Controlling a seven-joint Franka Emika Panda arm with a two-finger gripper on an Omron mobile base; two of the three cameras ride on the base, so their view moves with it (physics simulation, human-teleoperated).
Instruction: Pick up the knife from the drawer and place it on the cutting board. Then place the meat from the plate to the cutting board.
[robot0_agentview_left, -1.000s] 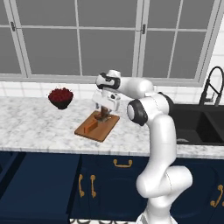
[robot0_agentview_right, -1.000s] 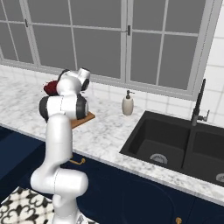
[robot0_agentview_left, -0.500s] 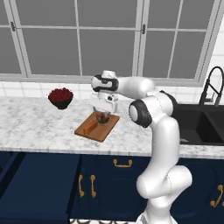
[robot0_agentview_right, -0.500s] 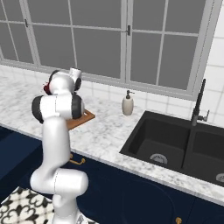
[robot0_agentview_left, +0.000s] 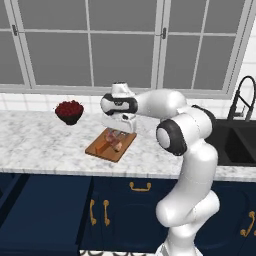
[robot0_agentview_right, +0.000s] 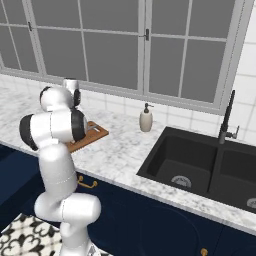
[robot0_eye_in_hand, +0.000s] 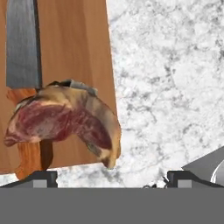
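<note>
- Meat (robot0_eye_in_hand: 65, 120): a lumpy red-brown piece with pale fatty edges, lying on the cutting board (robot0_eye_in_hand: 78, 48) at the board's near corner. It lies across the knife, and its lower tip reaches just past the board's edge toward the marble counter (robot0_eye_in_hand: 175, 78).
- Knife: grey blade (robot0_eye_in_hand: 22, 43) flat on the board beyond the meat; orange-brown handle (robot0_eye_in_hand: 29, 157) partly hidden beneath the meat.
- Gripper (robot0_agentview_left: 118, 131): hovering above the board, fingers spread wide and holding nothing. In the hand view the two dark fingertips (robot0_eye_in_hand: 41, 178) stand well apart, the meat near one of them and apart from both.
- Board, left base view (robot0_agentview_left: 111, 145): on the counter, with the bowl of red berries (robot0_agentview_left: 69, 111) well to its left, near the wall. In the right base view the board (robot0_agentview_right: 86, 137) shows partly behind the arm, and a soap bottle (robot0_agentview_right: 145, 120) stands beyond it toward the sink (robot0_agentview_right: 200, 165).
- Drawer (robot0_agentview_left: 45, 210): pulled open below the counter, left of the board.
- Handling, meat (judgement): soft, light and probably slippery; it would sag and deform under a pinch. Best taken across its thick middle, not at the thin tapering tip.
- Handling, knife (judgement): stiff and light. The wooden handle is the place to take hold, but it is largely covered at present.
- Task status (judgement): both knife and meat lie on the board, so both placements look done.
</note>
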